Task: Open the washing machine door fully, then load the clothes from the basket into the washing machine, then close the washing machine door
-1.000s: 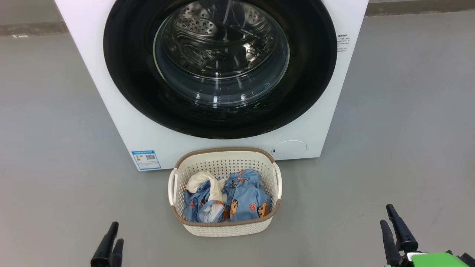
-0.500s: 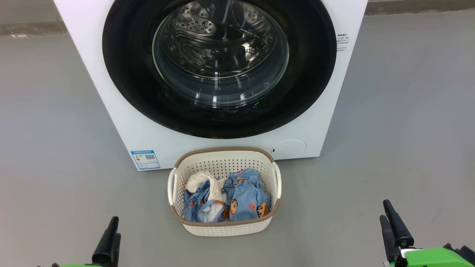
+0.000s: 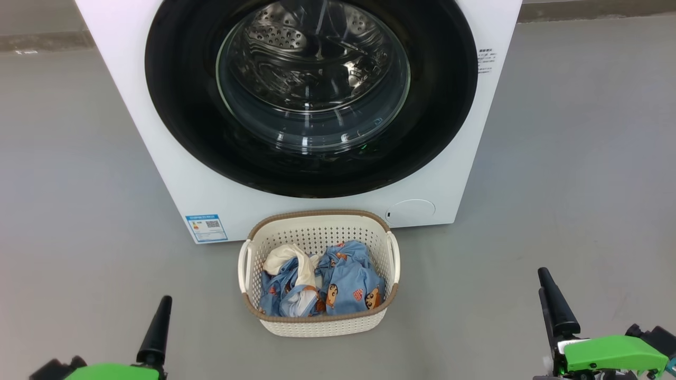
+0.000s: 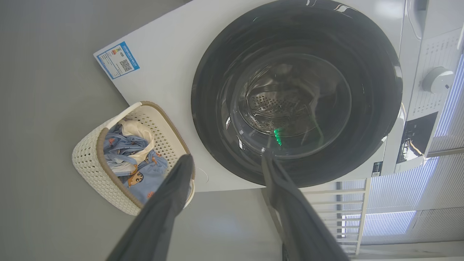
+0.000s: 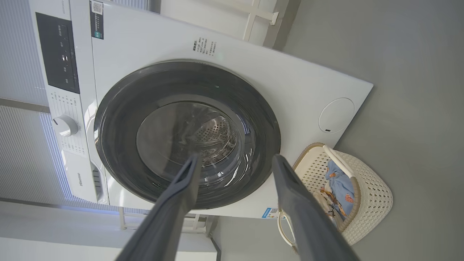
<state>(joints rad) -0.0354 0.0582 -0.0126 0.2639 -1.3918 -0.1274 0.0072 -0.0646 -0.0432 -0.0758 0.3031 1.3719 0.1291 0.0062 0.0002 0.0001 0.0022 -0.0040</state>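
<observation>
The washing machine (image 3: 174, 179) stands straight ahead, and the washing machine door (image 3: 311, 174) lies shut against its front, the steel drum showing through the glass. On the floor just in front sits the basket (image 3: 317, 227). In it lie the clothes (image 3: 343, 285), blue printed fabric with a cream piece at the left. My left gripper (image 3: 165, 303) is low at the left and my right gripper (image 3: 544, 282) low at the right, both well back from the basket. In the wrist views the left gripper (image 4: 225, 159) and right gripper (image 5: 235, 159) stand open and empty, pointed at the door.
Bare grey floor (image 3: 570, 158) spreads on both sides of the machine. A blue energy label (image 3: 207, 227) and a round cap (image 3: 412, 210) mark its lower front. The dial (image 5: 65, 125) and dark control panel (image 5: 58, 50) sit above the door; a white rack (image 4: 337, 210) stands beside the machine.
Both grippers have come up a little in the head view, and their green wrist parts now show at the bottom edge. Door, basket and clothes have not moved.
</observation>
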